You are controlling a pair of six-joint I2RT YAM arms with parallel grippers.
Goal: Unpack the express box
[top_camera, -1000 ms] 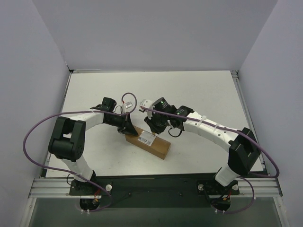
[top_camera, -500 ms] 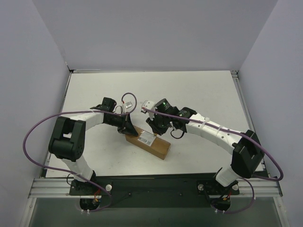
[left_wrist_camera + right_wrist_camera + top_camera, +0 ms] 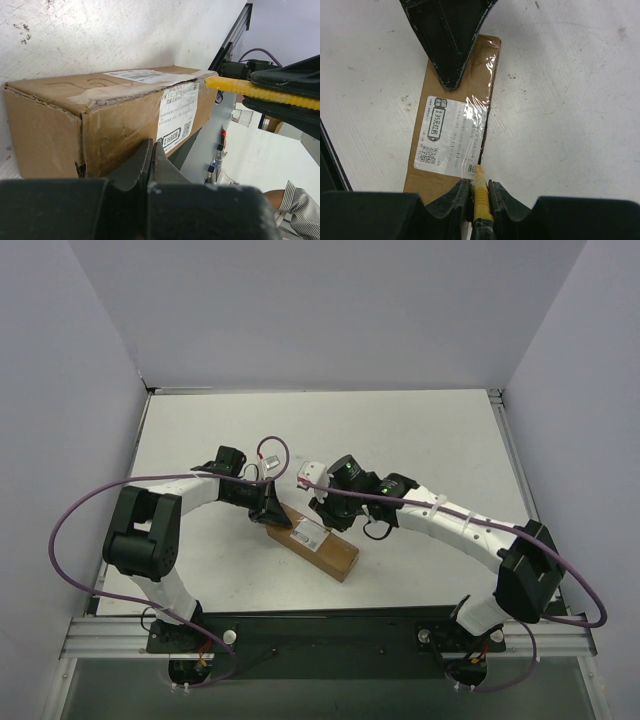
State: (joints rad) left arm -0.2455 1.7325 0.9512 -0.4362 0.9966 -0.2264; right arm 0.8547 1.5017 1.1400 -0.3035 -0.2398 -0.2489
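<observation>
The express box (image 3: 318,545), a long brown cardboard parcel with a white label, lies slantwise on the table between both arms. My left gripper (image 3: 272,518) is shut with nothing in it, its tip pressed down on the box's far-left end (image 3: 115,110). That gripper shows as a black wedge (image 3: 447,50) in the right wrist view. My right gripper (image 3: 479,187) is shut on a yellow utility knife (image 3: 480,190). The knife's tip touches the taped top edge of the box (image 3: 420,172) beside the label (image 3: 452,137). A dark slit runs along that edge.
The white tabletop (image 3: 420,440) is walled in grey at the back and sides. A metal rail (image 3: 330,638) runs along the near edge by the arm bases. Purple cables (image 3: 70,520) loop off both arms.
My right wrist has shifted slightly toward the near side along the box with the knife, and its elbow has swung outward. The left gripper has stayed put, and the box has turned slightly.
</observation>
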